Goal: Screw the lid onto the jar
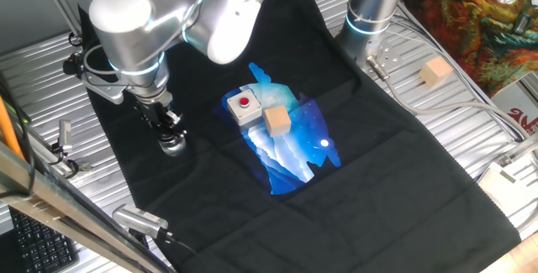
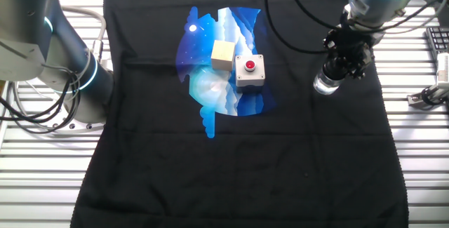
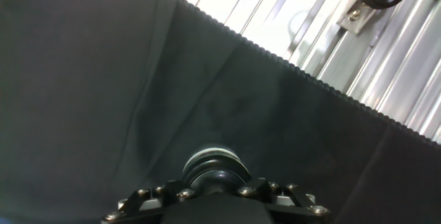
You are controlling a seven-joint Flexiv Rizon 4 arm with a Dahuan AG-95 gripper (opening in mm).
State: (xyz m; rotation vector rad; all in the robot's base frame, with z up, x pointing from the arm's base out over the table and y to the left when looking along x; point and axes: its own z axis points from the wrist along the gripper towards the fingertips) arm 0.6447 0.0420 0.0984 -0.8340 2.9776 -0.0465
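In one fixed view we see our gripper (image 1: pixel 171 132) on the left, over the black cloth (image 1: pixel 353 189). It points down and its fingers are closed on the lid (image 1: pixel 171 137). The lid sits on top of the jar (image 1: pixel 173 147), and the jar stands on the cloth. To the left of the jar, the cloth edge and the ribbed metal tabletop (image 1: pixel 50 80) are near. In front of the jar and to its right there is a wide patch of bare black cloth.

Going right, the grey box with a red button (image 1: pixel 244 106) sits on the blue picture (image 1: pixel 290 151) in the middle of the cloth. A wooden cube (image 1: pixel 277 121) is just beside the box. Both are well apart from the jar. Far right, another wooden cube (image 1: pixel 435 72) rests on the tabletop, off the cloth.

In the hand view we see the lid (image 3: pixel 215 172) between the fingers at the bottom, with the wavy cloth edge (image 3: pixel 289 65) and the metal ribs near the top right.

In the other fixed view the jar (image 2: pixel 326 84) stands near the cloth's side edge.
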